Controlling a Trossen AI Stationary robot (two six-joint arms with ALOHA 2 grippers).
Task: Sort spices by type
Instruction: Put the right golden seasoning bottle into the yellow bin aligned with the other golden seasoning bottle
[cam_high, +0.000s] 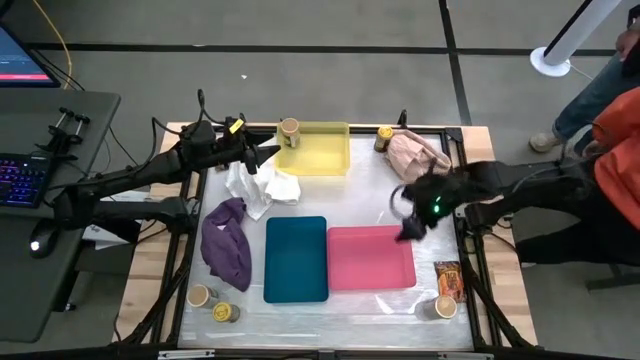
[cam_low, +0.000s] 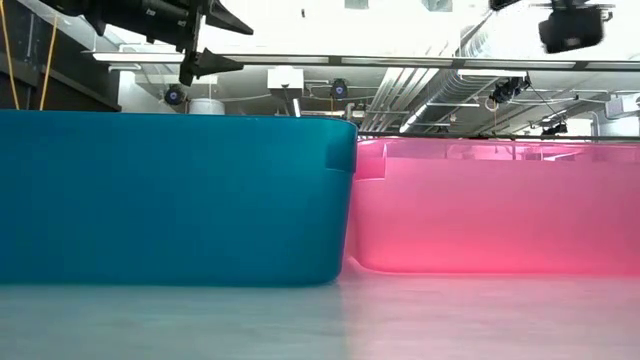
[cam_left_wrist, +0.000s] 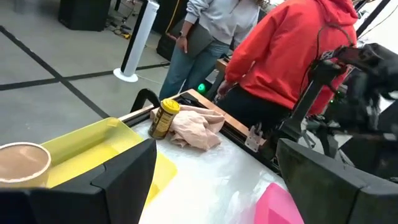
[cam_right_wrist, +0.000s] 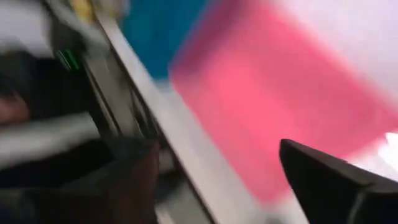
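A tan-lidded spice jar (cam_high: 289, 130) stands in the far left corner of the yellow tray (cam_high: 318, 152). A yellow-lidded jar (cam_high: 385, 136) stands by the pink cloth (cam_high: 418, 153). Two more jars (cam_high: 200, 296) (cam_high: 226, 312) stand at the near left. Another tan-lidded jar (cam_high: 440, 307) and an orange-red packet (cam_high: 449, 281) are at the near right. My left gripper (cam_high: 270, 155) (cam_left_wrist: 217, 162) hovers open over the yellow tray's left edge. My right gripper (cam_high: 408, 222) (cam_right_wrist: 217, 168), blurred, is open above the pink tray's (cam_high: 370, 258) far right corner.
A teal tray (cam_high: 296, 258) lies left of the pink one. A white cloth (cam_high: 262, 187) and a purple cloth (cam_high: 228, 243) lie at the left. Two people (cam_left_wrist: 286, 56) (cam_left_wrist: 205, 31) are beyond the table's right far side. A desk with a keyboard (cam_high: 25, 180) is to the left.
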